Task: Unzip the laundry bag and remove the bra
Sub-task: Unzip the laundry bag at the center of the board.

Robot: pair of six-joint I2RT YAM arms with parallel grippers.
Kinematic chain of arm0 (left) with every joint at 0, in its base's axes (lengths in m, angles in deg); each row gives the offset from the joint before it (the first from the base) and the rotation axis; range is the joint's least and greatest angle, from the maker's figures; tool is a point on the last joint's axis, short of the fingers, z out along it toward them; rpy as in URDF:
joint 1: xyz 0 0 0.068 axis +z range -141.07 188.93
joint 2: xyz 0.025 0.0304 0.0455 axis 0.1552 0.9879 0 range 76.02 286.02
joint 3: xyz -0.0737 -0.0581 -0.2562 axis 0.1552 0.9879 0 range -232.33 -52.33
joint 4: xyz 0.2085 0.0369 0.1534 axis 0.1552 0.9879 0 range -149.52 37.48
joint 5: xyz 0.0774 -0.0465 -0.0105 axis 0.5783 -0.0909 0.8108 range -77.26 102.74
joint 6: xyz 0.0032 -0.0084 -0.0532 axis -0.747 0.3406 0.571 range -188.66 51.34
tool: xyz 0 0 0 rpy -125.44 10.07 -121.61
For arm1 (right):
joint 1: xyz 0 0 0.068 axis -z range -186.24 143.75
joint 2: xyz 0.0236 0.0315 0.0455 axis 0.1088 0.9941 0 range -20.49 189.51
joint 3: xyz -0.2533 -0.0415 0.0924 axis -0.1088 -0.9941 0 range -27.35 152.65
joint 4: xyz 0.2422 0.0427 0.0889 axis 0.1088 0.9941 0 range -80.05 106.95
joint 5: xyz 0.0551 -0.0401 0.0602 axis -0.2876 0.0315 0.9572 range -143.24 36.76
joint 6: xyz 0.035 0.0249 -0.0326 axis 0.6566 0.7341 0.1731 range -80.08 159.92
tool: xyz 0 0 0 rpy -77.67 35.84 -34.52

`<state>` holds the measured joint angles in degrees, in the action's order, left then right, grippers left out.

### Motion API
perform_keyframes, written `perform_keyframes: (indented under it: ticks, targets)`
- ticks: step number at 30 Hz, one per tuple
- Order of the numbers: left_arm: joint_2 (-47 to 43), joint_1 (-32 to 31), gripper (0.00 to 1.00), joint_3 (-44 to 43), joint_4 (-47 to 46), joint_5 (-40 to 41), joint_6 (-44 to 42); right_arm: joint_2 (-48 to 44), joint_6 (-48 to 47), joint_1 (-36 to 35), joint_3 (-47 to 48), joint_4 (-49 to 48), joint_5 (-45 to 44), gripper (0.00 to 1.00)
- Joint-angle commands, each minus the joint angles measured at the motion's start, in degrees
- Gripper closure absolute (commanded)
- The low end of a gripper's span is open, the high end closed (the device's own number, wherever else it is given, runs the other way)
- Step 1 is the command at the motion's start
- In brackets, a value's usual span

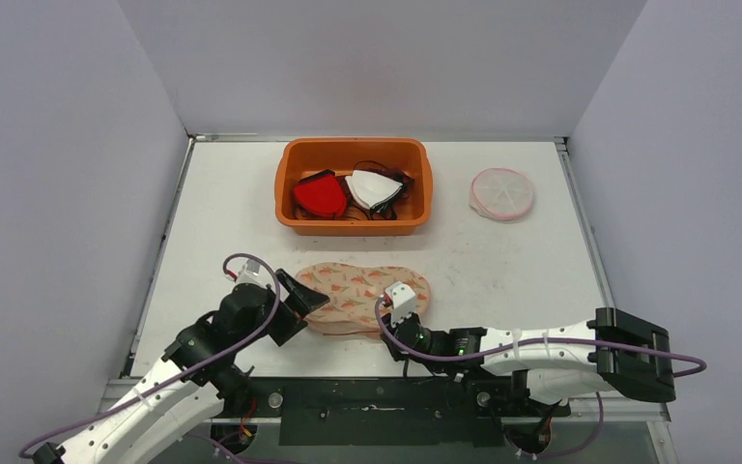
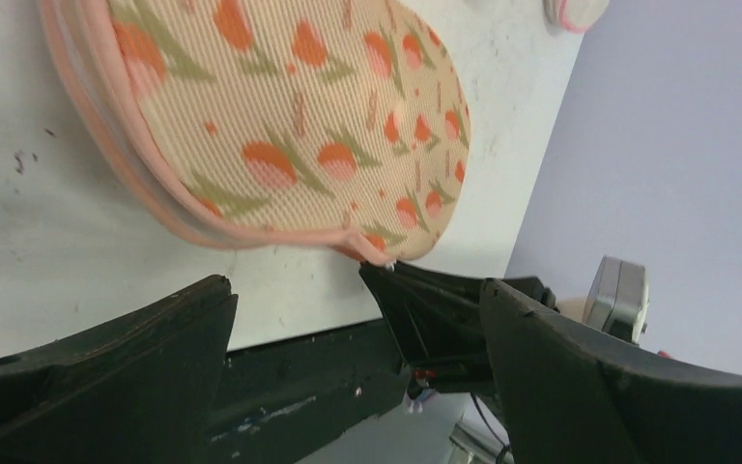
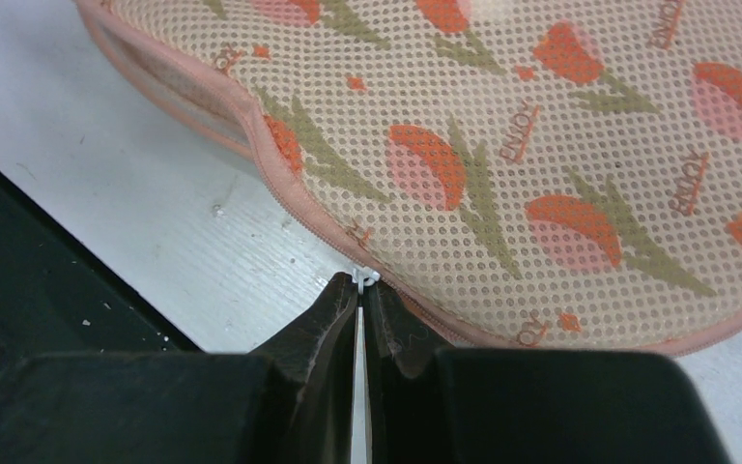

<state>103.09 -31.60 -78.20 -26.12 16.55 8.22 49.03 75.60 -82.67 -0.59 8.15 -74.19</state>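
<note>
L gripper (image 1: 299, 307), near left: fingers spread wide, holding nothing, just off the bag's left end. Far centre is an orange bin (image 1: 353, 143) w/ red & white cups in it.

Bag (image 1: 362, 288) lies flat on the table (image 1: 232, 193), near centre, betw. the two grippers.

Handling (my guess):
- Light, soft padded mesh.
- Likely to slide on the smooth top and buckle when the zip is dragged, so it wants bracing.
- Best holds are the zip pull for opening and the piped rim or left end for pinning. The mesh face is prob. too slack to grab cleanly.

Looks: peach mesh, orange-pink tulip print, "ENJOY" lettering, pink piping, zip along the near rim, puffy shell shape. Bra not visible, presumably inside.

R gripper (image 3: 359, 290), near edge right of centre: fingers pressed together, pinching the small white zip pull (image 3: 365, 277). Seam left of the pull may be parted a bit, can't tell how far.

Far right is a round pink-rimmed pouch (image 1: 501, 193), well apart.
</note>
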Motion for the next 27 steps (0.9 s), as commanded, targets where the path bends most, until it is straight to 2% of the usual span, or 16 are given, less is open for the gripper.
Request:
perform_keyframes:
  ticks: [1, 4, 9, 16, 22, 27]
  targets:
    - [-0.4, -6.4, 0.04, 0.9, -0.9, 0.7, 5.4, 2.2, -2.9, 0.3, 3.6, -6.1, 2.6, 0.95]
    - [1.1, -11.6, 0.04, 3.8, -7.9, 3.2, 9.2, 3.3, -3.8, 0.1, 5.1, -6.6, 3.8, 0.95]
    - [10.4, -17.4, 0.04, 3.5, -16.1, 5.5, 10.8, 4.9, -5.2, 0.2, 7.4, -6.8, 4.8, 0.95]
    - [15.8, -18.2, 0.04, 3.9, -24.3, 10.7, 12.6, 5.6, -6.4, -1.2, 8.0, -8.9, 6.0, 0.95]
    - [23.3, -18.1, 0.01, 4.2, -29.8, 10.8, 13.5, 5.4, -6.3, -1.6, 6.8, -11.7, 6.7, 0.95]
    - [27.1, -18.0, 0.24, 6.0, -35.1, 10.6, 14.7, 5.9, -6.5, -2.1, 6.9, -12.6, 6.1, 0.95]
